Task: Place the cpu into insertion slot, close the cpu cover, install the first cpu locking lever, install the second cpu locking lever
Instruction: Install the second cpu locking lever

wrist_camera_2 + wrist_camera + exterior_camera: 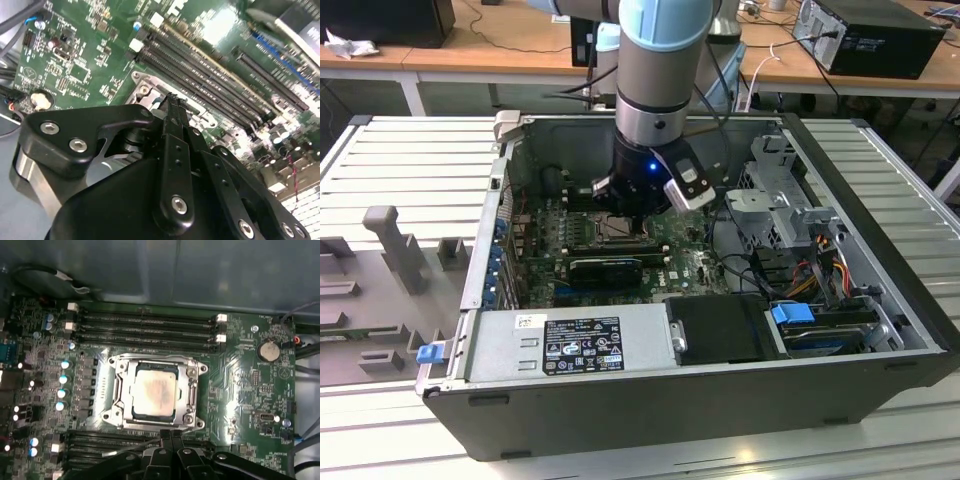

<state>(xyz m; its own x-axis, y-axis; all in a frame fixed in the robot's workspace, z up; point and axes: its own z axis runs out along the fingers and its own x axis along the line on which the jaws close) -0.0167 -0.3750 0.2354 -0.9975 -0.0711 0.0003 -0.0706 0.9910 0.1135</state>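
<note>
The cpu (154,392), a pale tan-silver square, lies flat in the insertion slot (116,390) on the green motherboard. The silver cpu cover (191,390) lies down flat around it as a frame. My gripper (171,434) is at the socket's edge, its two black fingers pressed together and shut with nothing visible between them. A thin metal lever (132,446) runs out sideways from beside the fingertips. In the second wrist view the gripper (172,100) has its tip right over a socket corner (144,90). In the exterior view the gripper (625,215) hangs over the socket inside the open case.
Long black memory slots (145,327) flank the socket on two sides. A round coin battery (269,351) sits on the board. A black expansion card (605,268), the power supply (570,345), a drive cage (785,190) and cables (820,260) crowd the case.
</note>
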